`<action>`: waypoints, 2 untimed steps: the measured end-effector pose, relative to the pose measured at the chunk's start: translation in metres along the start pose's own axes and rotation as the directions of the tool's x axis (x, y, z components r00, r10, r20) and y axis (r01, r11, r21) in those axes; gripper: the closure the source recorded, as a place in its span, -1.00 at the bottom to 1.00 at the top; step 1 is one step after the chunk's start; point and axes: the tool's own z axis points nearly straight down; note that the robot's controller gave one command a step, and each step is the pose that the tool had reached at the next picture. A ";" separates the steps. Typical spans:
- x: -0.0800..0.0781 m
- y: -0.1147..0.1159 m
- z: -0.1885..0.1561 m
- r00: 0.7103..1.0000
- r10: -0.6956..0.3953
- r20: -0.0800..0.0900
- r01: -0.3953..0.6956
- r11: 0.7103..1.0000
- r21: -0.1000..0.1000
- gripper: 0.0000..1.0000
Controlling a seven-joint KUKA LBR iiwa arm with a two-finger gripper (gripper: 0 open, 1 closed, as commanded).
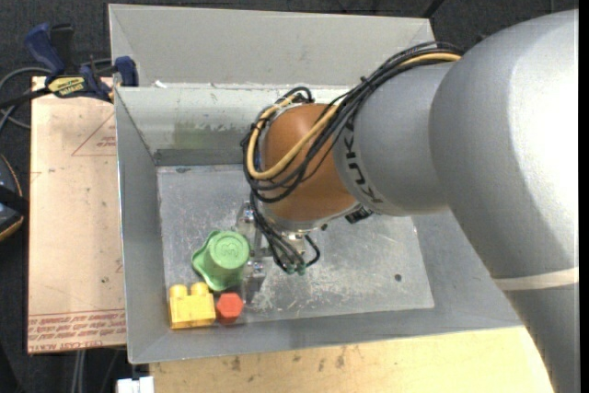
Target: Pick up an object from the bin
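**Three small things grouped toward the bin's 7 o'clock corner**

A green round plastic cup is seen toward 7 o'clock on the floor of the grey metal bin, its round face turned upward. At its 7 o'clock, a yellow studded plastic toy brick is laid flat. A small red-orange rounded plastic piece is found just beside the brick, at its 3 o'clock.

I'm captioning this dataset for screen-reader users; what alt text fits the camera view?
The arm's tool is down in the grey metal bin, right beside a green round cup-like thing at the view's lower left. A yellow toy brick and a small red piece lie beside it at the near wall.
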 end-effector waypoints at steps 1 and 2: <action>0.033 0.036 -0.027 0.989 0.147 -0.006 -0.147 0.989 0.005 -1.00; 0.045 0.029 -0.026 0.993 0.121 -0.007 -0.121 0.993 0.008 -1.00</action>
